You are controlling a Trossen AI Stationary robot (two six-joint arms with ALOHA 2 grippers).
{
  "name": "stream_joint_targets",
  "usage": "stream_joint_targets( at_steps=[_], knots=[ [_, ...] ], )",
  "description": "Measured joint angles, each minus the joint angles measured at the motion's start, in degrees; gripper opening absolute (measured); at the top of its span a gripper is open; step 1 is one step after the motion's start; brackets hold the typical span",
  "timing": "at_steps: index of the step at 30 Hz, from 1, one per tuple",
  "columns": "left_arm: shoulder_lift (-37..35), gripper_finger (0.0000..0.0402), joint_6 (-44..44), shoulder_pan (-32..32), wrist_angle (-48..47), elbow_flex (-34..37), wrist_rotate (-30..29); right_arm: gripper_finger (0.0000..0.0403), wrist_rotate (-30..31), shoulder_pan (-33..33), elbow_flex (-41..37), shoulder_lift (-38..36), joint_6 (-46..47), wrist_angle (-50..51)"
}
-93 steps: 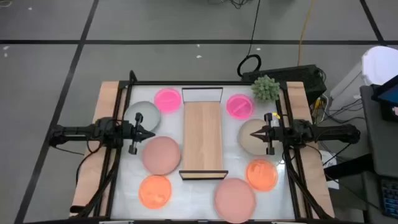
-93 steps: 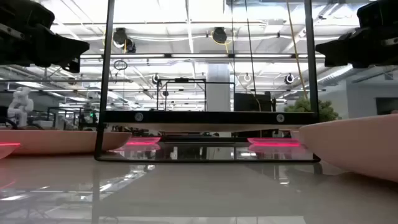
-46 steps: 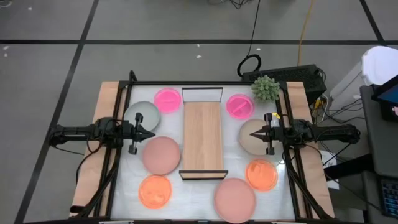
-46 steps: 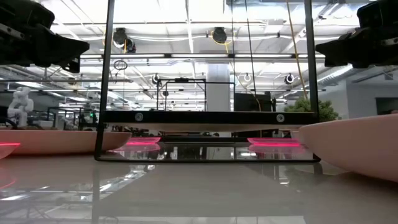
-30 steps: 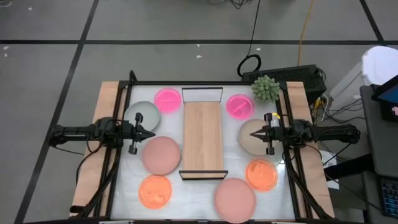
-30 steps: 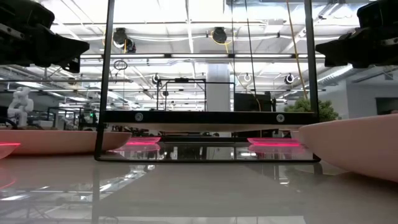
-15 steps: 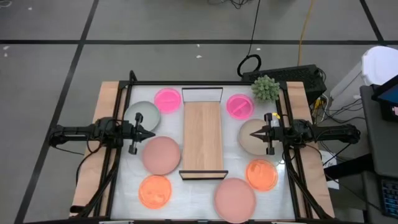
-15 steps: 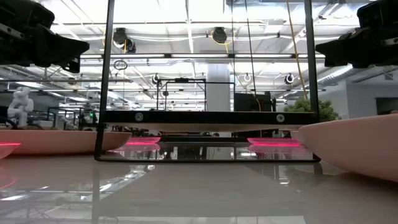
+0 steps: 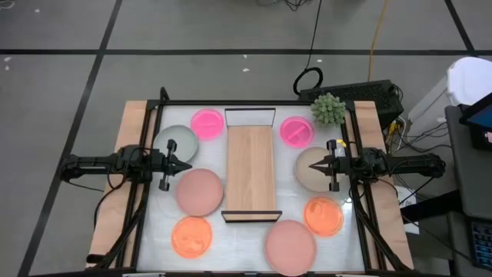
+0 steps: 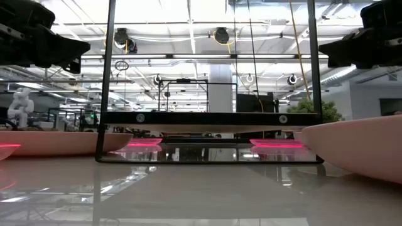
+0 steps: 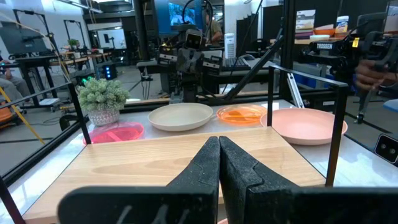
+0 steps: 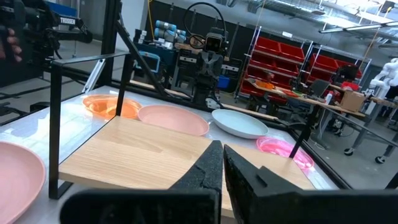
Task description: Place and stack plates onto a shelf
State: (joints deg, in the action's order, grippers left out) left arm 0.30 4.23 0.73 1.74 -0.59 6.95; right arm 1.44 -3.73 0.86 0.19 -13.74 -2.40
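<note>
Bare shelf (image 9: pixel 250 167) between two closed claws

A long light-wood shelf (image 9: pixel 250 168) lies down the middle of the white table (image 9: pixel 238 245), bare on top, with a black wire frame at each short end. To its left lie a hot-pink plate (image 9: pixel 207 123), a grey-green plate (image 9: pixel 178 141), a dusty-pink plate (image 9: pixel 200 191) and an orange plate (image 9: pixel 191 236). To its right lie another hot-pink plate (image 9: pixel 296 131), a beige plate (image 9: pixel 313 169), an orange plate (image 9: pixel 324 216) and a dusty-pink plate (image 9: pixel 290 245). A spiky green plant (image 9: pixel 328 109) stands at the far right corner. The left gripper (image 9: pixel 187 163) and the right gripper (image 9: pixel 314 165) point at the shelf from either side, fingers pressed together.
</note>
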Motion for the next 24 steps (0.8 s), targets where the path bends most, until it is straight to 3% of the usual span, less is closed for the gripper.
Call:
stream_joint_targets(
  at_steps=[11,24],
  knots=[
    [0.0,0.0004,0.0,0.0,0.0,0.0,0.0,0.0,0.2,0.0,2.4,0.8,4.5,-3.6],
    [0.0,0.0004,0.0,0.0,0.0,0.0,0.0,0.0,0.2,0.0,17.1,9.4,5.8,-0.4]
  ],
)
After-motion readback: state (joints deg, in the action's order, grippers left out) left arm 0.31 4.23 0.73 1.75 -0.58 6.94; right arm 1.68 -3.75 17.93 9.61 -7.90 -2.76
